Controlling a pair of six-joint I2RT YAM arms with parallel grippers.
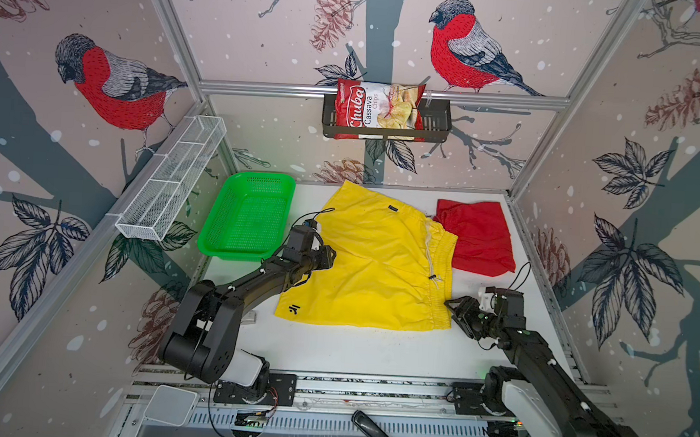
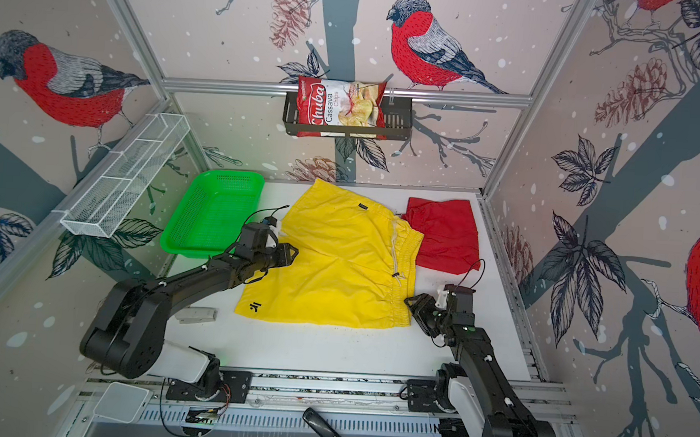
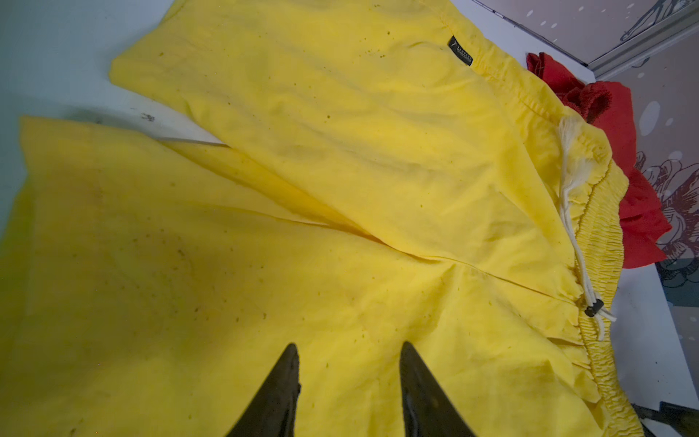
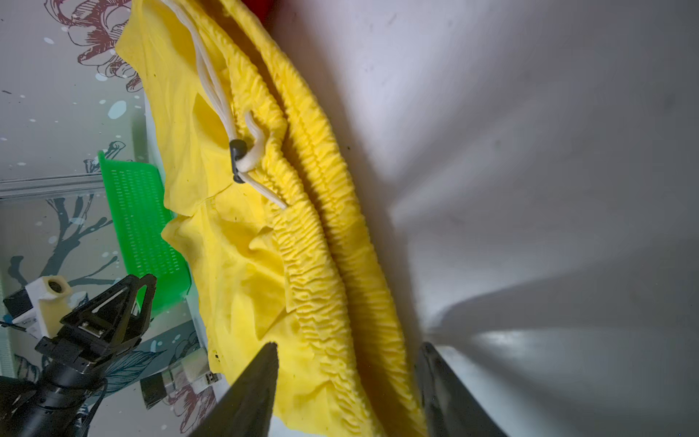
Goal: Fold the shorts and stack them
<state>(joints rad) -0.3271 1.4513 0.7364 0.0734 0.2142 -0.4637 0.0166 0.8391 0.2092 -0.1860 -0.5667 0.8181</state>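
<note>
Beneath the left claw [image 3: 348, 346] lie the yellow shorts [image 3: 340, 189], spread flat.

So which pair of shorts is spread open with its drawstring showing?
The yellow shorts, laid flat centrally, white drawstring visible; the red shorts lie compact at the far right.

Yellow shorts [image 1: 374, 262] lie spread flat, touching the compact red shorts [image 1: 484, 236].
</note>
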